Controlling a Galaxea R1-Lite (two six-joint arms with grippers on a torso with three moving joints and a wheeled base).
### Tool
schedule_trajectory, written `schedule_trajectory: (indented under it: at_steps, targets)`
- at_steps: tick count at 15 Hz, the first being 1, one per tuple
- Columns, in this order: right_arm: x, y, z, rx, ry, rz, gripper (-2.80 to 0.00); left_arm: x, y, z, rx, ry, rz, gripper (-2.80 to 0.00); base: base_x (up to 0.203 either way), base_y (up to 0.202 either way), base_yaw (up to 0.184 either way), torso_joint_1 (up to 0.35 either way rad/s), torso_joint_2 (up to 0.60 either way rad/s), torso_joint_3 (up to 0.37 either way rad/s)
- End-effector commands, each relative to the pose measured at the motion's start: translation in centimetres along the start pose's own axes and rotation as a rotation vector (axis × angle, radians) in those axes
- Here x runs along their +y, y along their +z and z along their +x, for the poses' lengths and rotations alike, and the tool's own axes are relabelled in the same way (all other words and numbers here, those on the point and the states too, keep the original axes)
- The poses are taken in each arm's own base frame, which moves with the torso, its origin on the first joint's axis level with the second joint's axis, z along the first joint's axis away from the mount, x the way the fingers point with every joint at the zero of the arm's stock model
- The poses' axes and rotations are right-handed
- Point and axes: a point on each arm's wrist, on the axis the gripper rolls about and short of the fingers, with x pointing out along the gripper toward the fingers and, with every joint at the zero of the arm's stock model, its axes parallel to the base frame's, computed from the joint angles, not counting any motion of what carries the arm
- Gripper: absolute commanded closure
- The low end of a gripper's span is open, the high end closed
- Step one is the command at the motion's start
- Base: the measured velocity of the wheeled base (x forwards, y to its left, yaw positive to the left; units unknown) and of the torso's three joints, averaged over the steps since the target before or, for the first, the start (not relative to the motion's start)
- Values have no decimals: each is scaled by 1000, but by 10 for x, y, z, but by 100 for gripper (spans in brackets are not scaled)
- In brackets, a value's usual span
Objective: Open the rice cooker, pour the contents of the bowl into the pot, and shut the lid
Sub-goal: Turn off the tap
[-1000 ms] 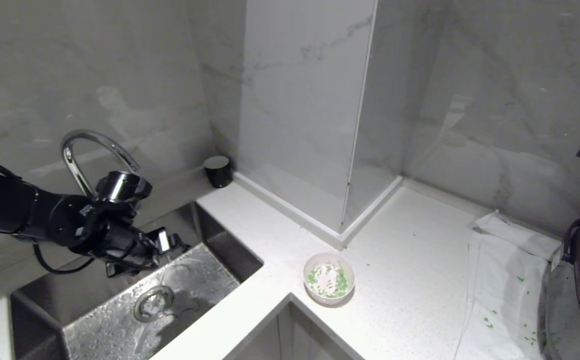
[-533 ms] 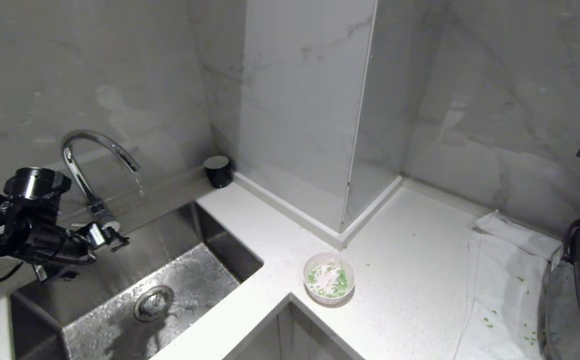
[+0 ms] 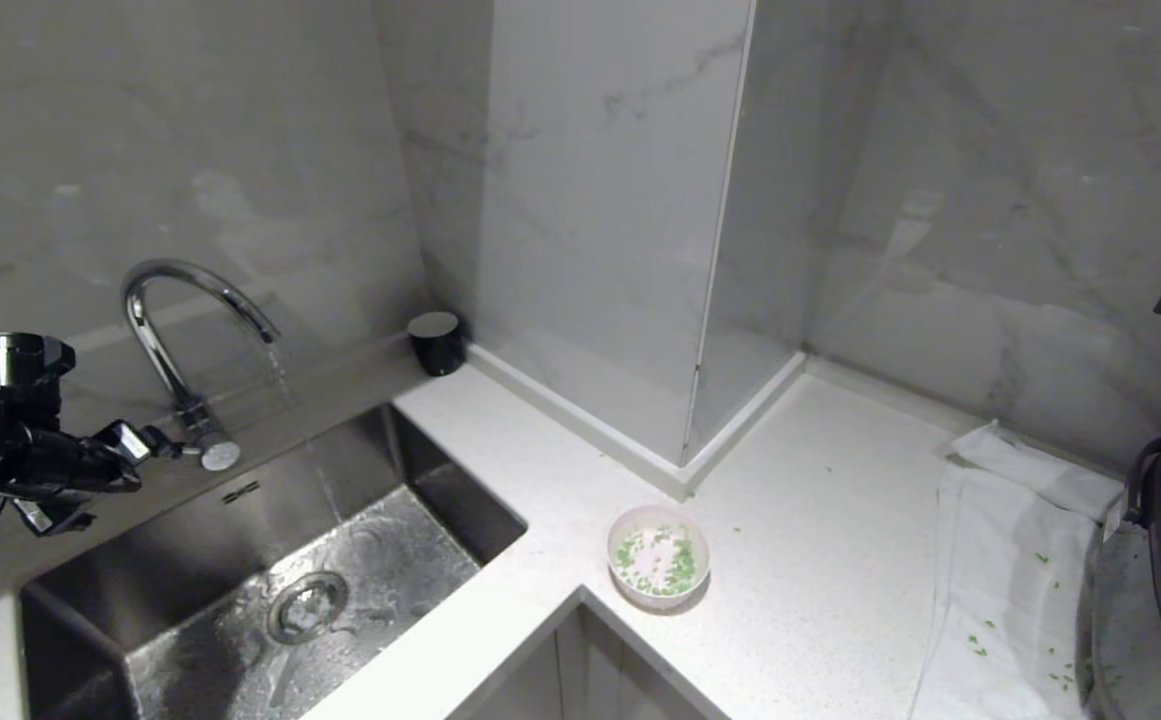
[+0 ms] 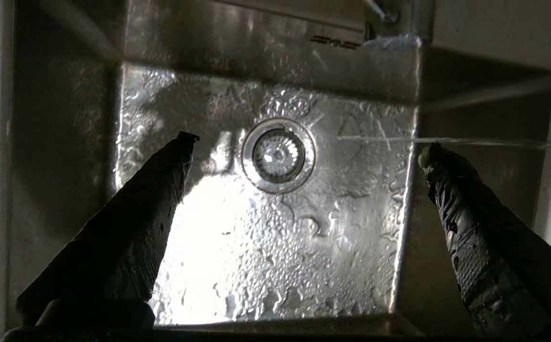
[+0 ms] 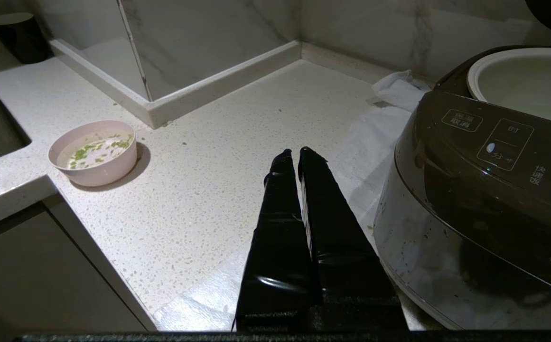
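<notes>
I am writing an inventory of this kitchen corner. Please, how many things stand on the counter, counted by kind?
Bowl with green bits: 1
Rice cooker, pot inside: 1
Black cup: 1
White cloth: 1
Faucet, with water running into the sink: 1
Total: 5

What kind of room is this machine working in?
Most likely a home kitchen. A steel sink with a curved tap running water is set into a pale stone counter, marble-look walls rise behind it, and a rice cooker stands open beside a bowl of green chopped bits.
</notes>
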Motion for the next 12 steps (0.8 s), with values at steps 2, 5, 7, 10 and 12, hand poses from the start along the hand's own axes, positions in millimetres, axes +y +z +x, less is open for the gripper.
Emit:
schedule_trajectory:
  at_steps: [2,5,7,10,12]
  targets:
    - [0,0,0,1,0,-1,0,-2,5,32,-37,14,-39,-280,0,0,0,0,0,0]
    - [0,0,0,1,0,1,0,-8,6,49,-64,33,-40,-280,0,0,0,0,0,0]
    - [0,0,0,1,0,0,0,-12,8,50,-71,25,-38,-280,0,0,0,0,0,0]
    - [0,0,0,1,0,1,0,-17,12,58,-91,24,-44,-280,0,0,0,0,0,0]
    - [0,0,0,1,0,-1,0,-21,15,66,-119,49,-45,-280,0,0,0,0,0,0]
